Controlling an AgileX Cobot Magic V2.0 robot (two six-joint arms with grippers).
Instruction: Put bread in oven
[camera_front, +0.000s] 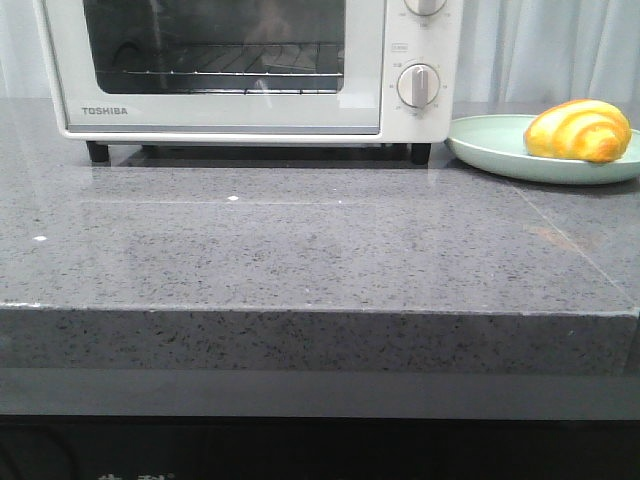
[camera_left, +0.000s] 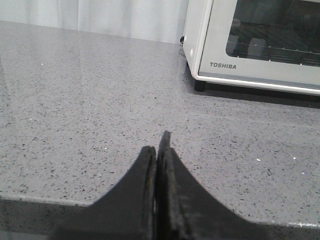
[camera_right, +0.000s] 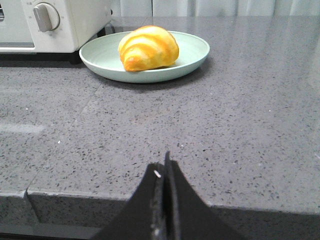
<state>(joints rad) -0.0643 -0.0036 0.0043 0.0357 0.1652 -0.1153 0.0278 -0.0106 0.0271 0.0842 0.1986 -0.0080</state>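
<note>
Grey speckled stone counter (camera_front: 300, 250) spans the front view. White oven (camera_front: 250, 70) stands at about 11 o'clock on it, door shut, wire rack visible through the glass. Pale green plate (camera_front: 490, 150) sits just beside the oven's dial side, at about 2 o'clock. Bread (camera_front: 578, 131) lies on the plate, long axis roughly across the front view.

Right gripper (camera_right: 165, 172): fingers pressed together, empty, at the near counter edge; bread at roughly 12 o'clock from it, well apart. Left gripper (camera_left: 159, 155): also closed tight, empty, facing the oven's front corner.

Judgement: right arm is nearer the bread; door must drop before loading, left arm better placed for that.
</note>
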